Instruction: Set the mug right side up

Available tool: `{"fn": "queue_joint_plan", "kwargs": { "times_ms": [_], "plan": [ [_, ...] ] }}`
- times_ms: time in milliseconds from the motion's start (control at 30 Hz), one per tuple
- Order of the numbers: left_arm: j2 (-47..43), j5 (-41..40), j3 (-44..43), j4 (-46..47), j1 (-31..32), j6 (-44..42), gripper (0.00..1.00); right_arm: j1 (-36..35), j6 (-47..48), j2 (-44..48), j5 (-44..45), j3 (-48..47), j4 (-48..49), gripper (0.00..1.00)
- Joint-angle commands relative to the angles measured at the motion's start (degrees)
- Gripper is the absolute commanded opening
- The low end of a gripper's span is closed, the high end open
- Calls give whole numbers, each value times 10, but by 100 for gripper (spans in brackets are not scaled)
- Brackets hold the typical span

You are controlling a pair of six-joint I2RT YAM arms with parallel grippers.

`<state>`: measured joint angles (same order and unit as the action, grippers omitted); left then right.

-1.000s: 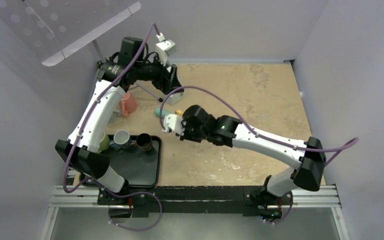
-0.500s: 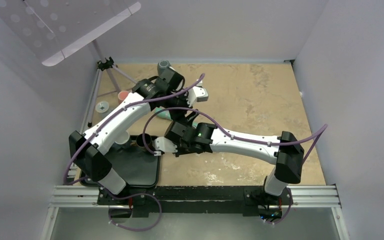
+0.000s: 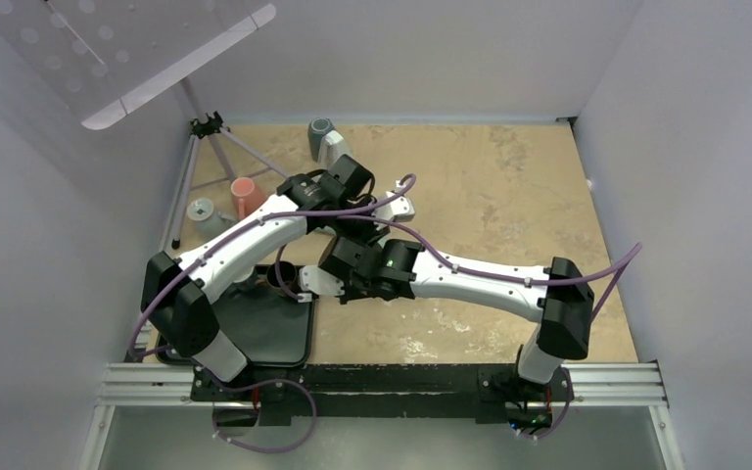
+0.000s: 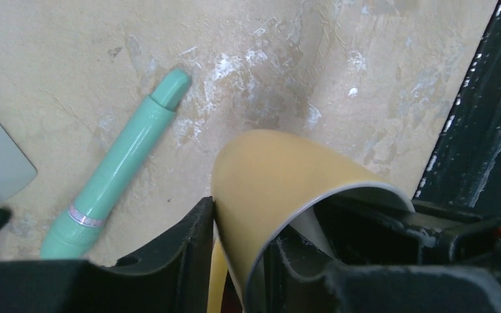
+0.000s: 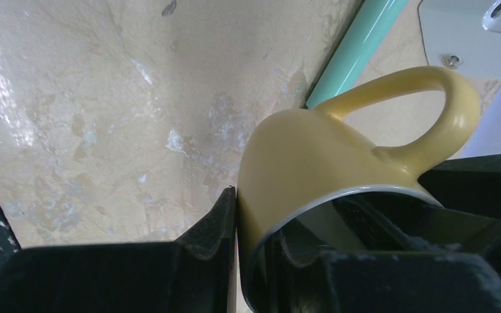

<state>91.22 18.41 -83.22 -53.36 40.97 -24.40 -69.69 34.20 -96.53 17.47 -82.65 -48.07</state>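
The yellow mug (image 4: 280, 176) hangs tilted above the table with its open rim turned toward both wrist cameras. My left gripper (image 4: 238, 225) is shut on its wall, one finger outside and one inside the rim. From the other side my right gripper (image 5: 254, 222) is shut on the wall of the same mug (image 5: 306, 156), whose handle (image 5: 443, 111) sticks out to the right. In the top view the two wrists meet left of the table's middle, and the left arm (image 3: 255, 230) and right arm (image 3: 470, 276) hide the mug.
A teal pen (image 4: 121, 166) lies on the table under the mug. A black tray (image 3: 264, 328) at the near left holds a brown mug (image 3: 282, 277). A pink mug (image 3: 245, 196), a grey cup (image 3: 201, 211), a tripod (image 3: 211, 127) and a grey mug (image 3: 321, 132) stand toward the back left.
My left arm moved down and nearer and its jaws closed on the mug's wall. My right arm carried the mug a little nearer.
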Motion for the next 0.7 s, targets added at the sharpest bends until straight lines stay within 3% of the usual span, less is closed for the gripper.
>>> {"fn": "queue_joint_plan", "kwargs": {
  "times_ms": [0,33,267,300,333,400,500,667],
  "plan": [
    [-2,5,7,27,-2,5,13,-1,-3,17,40,-44,21,0],
    [-3,7,8,29,-2,10,0,-1,-5,17,37,-41,23,0],
    [2,-7,19,50,-10,34,0,0,-37,25,53,3,63,2],
    [3,-9,26,56,-12,38,0,-1,-45,24,54,8,67,9],
    [4,-8,31,62,-14,40,0,-1,-55,24,54,11,69,25],
    [8,-10,42,71,-17,43,0,0,-79,27,55,18,74,39],
    [18,-21,55,83,-23,41,0,-1,-99,41,61,33,87,48],
    [34,-29,56,86,-48,40,0,-1,-126,77,61,43,93,50]
  ]
}}
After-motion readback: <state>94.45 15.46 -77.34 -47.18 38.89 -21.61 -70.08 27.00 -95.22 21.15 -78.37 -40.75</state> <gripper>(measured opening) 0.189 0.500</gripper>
